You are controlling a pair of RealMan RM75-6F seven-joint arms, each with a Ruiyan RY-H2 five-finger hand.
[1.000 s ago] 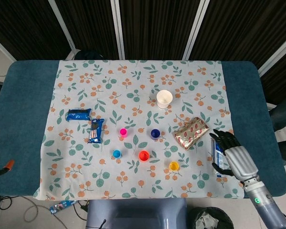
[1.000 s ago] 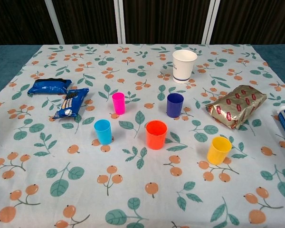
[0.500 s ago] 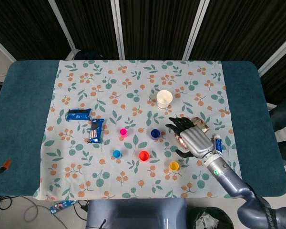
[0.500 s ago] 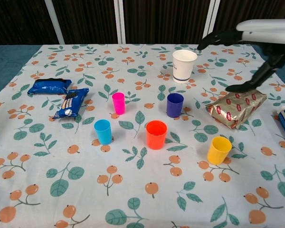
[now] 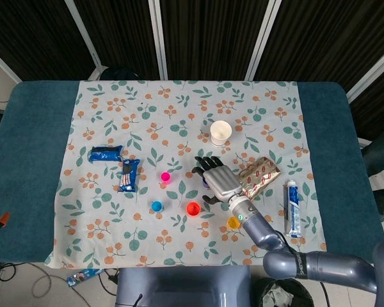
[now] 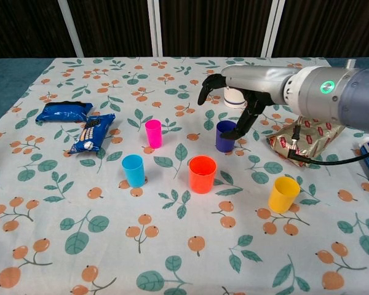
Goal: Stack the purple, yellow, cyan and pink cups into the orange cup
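Over the middle of the table the right hand [image 6: 243, 92] has swung in from the far right edge, where it sat a second ago beside the toothpaste tube [image 5: 292, 208], and now hangs above the purple cup [image 6: 225, 136]. Its fingers are spread and curved downward, grasping nothing; the thumb reaches down by the cup's right rim, though I can't tell whether it touches. From the head view the hand covers most of that cup. Nothing else has shifted: the orange cup [image 6: 202, 174] stands just in front of the purple one, the yellow cup [image 6: 283, 194] off to its right, the cyan cup [image 6: 133, 170] to its left, and the pink cup [image 6: 153, 133] behind the cyan. All five stand upright and apart, so no stacking is done yet. The sweep tells me purple is the first pick, and the next thing looks to be a lowering and closing round it. The white paper cup [image 6: 238, 92] sits right behind the hand and the gold packet [image 6: 307, 136] close under the forearm, so either could get nudged. The two blue snack packs [image 6: 77, 123] lie well clear on the left. The left hand shows only at the far left edge of the head view.
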